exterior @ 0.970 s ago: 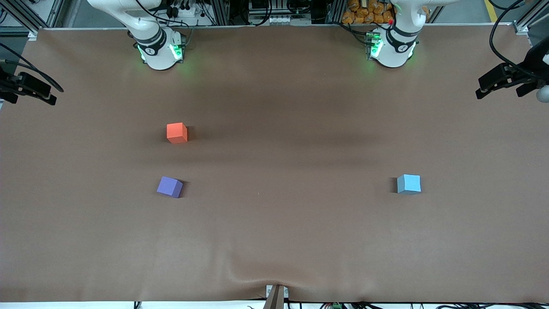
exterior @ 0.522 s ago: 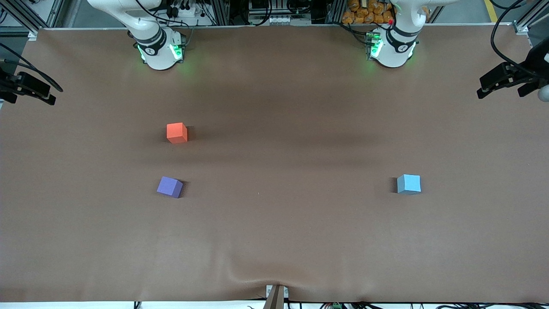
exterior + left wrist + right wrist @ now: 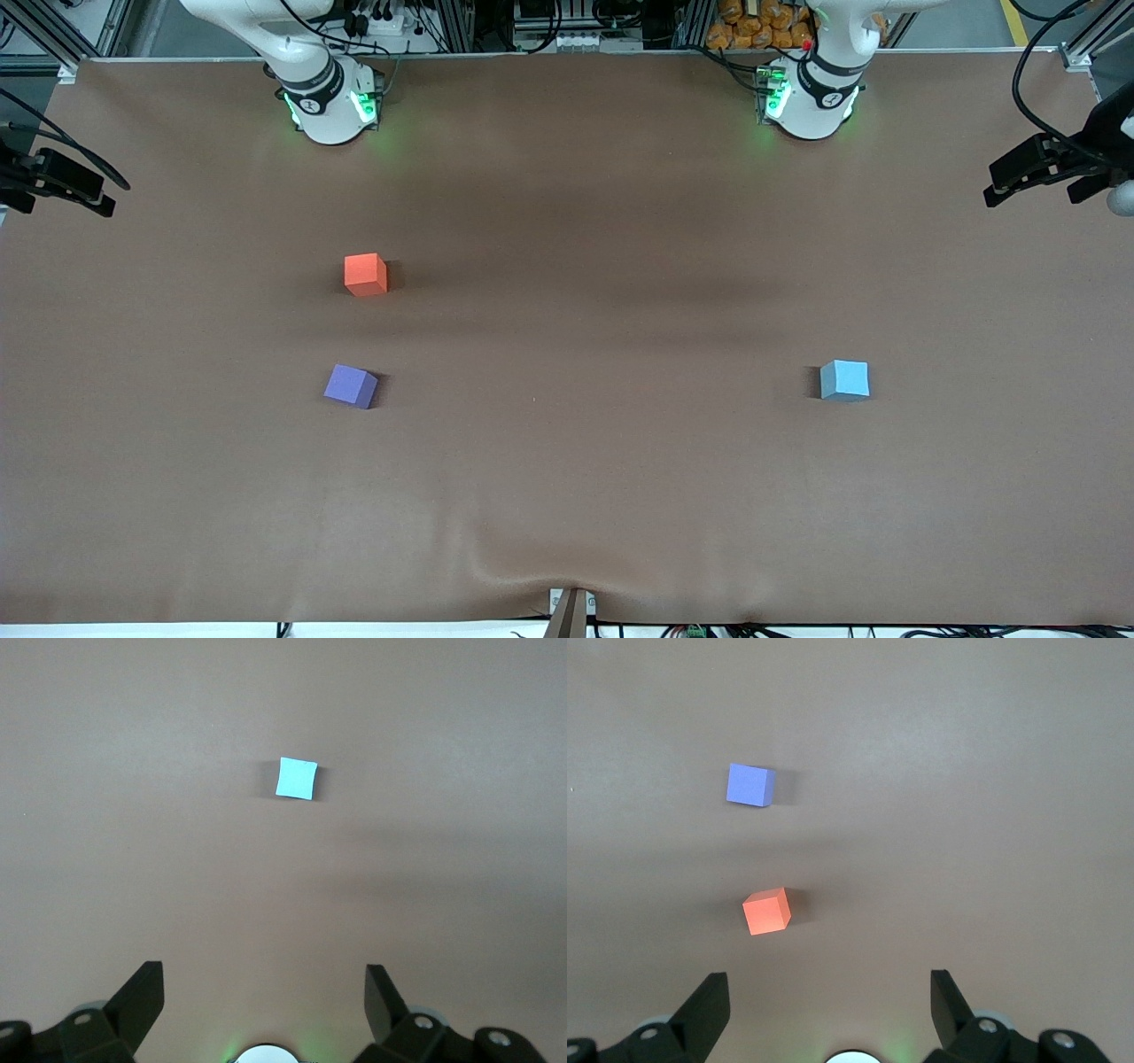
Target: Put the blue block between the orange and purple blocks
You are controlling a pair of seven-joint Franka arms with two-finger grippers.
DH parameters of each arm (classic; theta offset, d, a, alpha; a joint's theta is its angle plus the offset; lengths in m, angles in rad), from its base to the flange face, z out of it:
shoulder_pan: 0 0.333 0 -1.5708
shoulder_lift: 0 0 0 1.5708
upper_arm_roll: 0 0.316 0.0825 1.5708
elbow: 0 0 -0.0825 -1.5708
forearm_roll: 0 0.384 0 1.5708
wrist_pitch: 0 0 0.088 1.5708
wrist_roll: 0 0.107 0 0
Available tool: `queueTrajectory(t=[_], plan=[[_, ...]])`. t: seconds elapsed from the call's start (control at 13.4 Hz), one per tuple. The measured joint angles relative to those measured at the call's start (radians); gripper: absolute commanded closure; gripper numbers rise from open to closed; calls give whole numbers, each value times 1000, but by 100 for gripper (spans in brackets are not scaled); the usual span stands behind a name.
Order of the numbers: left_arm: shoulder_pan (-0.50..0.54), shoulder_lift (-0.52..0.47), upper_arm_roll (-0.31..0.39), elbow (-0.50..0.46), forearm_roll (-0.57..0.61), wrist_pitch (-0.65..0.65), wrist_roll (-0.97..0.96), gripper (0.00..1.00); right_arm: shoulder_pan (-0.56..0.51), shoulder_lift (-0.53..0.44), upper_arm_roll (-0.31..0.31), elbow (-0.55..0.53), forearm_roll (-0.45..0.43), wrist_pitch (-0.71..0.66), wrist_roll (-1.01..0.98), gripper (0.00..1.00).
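blue block (image 3: 844, 380): sits alone on the desk (image 3: 585, 478) toward the left arm's end, well apart from the other two cubes; we see it untouched, also in the left wrist view (image 3: 296, 779).
orange block (image 3: 365, 274): toward the right arm's end of the desk, farther from the front camera than the purple one.
purple block (image 3: 351, 386): nearer the front camera, just below the orange one in the front view, a clear gap between them; turned a little on the desk.
left gripper (image 3: 264, 992): up high over the desk, looking down on the blue block, fingers spread wide, holding nothing.
right gripper (image 3: 829, 992): up high over the orange and purple pair, fingers spread wide, empty; we judge this arm is waiting.
step in hand: we judge it is the approach to the blue block, nothing grasped yet.
doing it well: we'd centre the left gripper over the cube, line the fingers up with two flat faces, come straight down, close on the sides; cube looks light, so it may slide if nudged off-centre.
target gap: looks wide enough for one cube; we'd set it down without bumping either neighbour.
containers: none in view, nothing to report inside any.
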Motion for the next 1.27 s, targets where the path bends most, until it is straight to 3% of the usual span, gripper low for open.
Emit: queueTrajectory(t=[0.67, 1.27], plan=[[8, 56, 3, -34, 0, 69, -1, 0, 0, 0, 0, 0, 0, -1, 0, 0], [23, 239, 3, -433, 1, 633, 6, 0, 0, 0, 1, 1, -1, -2, 0, 0]])
